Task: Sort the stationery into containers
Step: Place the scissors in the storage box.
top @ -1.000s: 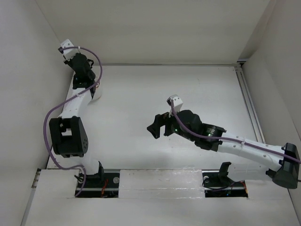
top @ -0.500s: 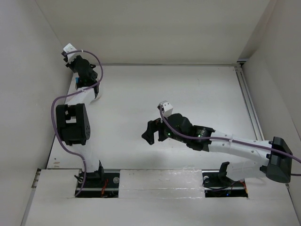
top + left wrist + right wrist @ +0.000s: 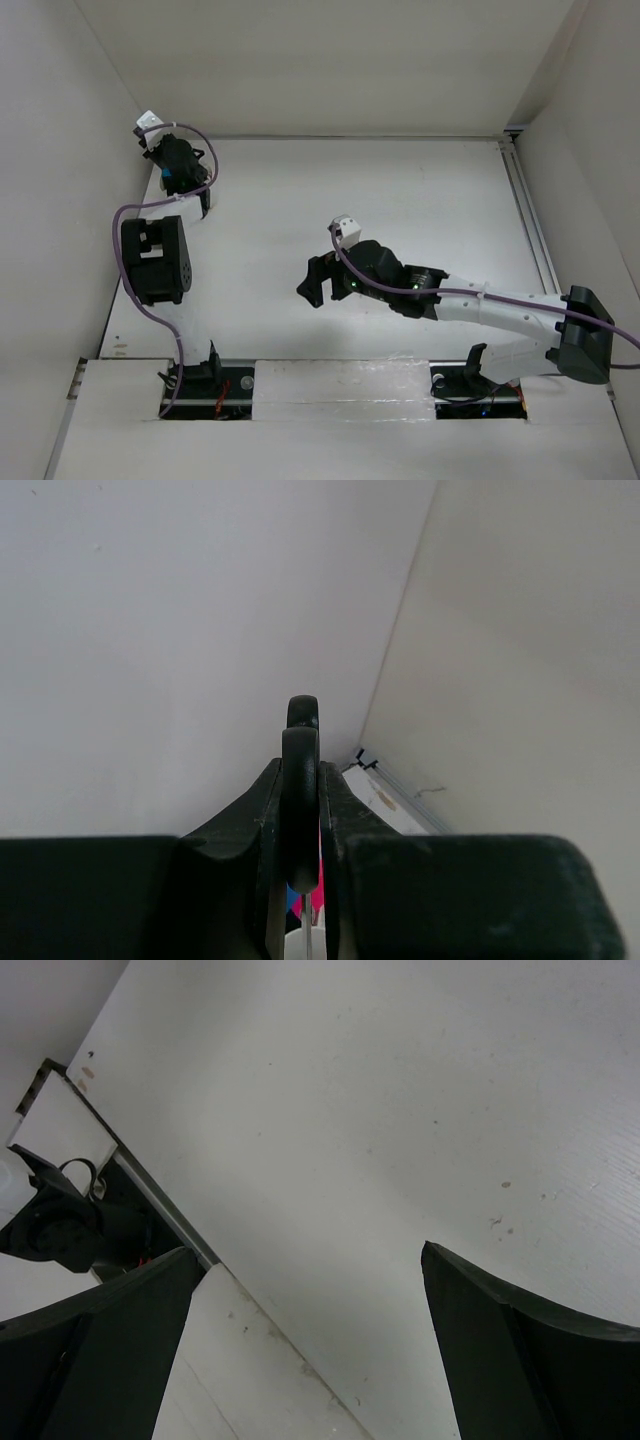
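Black-handled scissors (image 3: 299,770) pinched between left jaws; right jaws spread wide.

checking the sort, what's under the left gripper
The left gripper is shut on black-handled scissors. Beneath the handles peek a pink sliver, a blue speck and a white plastic rim. The black fingers hide whatever else lies below.

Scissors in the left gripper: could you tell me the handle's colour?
The handle is black; the left wrist view shows it best.

Bright, even, soft-shadowed white light — near claw parts dark and blurred.
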Robot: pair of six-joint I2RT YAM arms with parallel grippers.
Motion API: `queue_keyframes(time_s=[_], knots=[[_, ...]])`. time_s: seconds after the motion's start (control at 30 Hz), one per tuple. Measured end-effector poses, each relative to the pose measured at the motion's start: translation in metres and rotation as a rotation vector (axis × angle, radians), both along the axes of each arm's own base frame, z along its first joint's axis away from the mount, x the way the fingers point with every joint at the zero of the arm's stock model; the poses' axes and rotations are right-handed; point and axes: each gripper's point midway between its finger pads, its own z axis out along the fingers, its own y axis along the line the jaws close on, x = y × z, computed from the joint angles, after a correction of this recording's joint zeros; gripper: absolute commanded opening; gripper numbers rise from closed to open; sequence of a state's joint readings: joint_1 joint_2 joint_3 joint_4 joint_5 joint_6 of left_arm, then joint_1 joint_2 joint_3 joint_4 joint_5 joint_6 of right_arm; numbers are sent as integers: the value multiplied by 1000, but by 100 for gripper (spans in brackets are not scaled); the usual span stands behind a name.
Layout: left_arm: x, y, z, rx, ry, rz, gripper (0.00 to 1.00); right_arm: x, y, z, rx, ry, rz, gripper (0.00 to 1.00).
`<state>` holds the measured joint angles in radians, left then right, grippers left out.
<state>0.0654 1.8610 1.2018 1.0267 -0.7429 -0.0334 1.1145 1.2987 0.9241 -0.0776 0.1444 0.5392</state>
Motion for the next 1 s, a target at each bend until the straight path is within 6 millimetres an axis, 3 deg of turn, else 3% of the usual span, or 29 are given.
queue_keyframes(time_s=[0.3, 0.87, 1.0], knots=[[9, -1, -38, -24, 42, -12, 0, 0, 1, 0, 3, 2, 5, 100], [9, -6, -61, -68, 67, -43, 7, 0, 3, 2, 14, 0, 4, 100], [10, -8, -67, -77, 79, -54, 16, 0, 3, 3, 18, -3, 3, 100]])
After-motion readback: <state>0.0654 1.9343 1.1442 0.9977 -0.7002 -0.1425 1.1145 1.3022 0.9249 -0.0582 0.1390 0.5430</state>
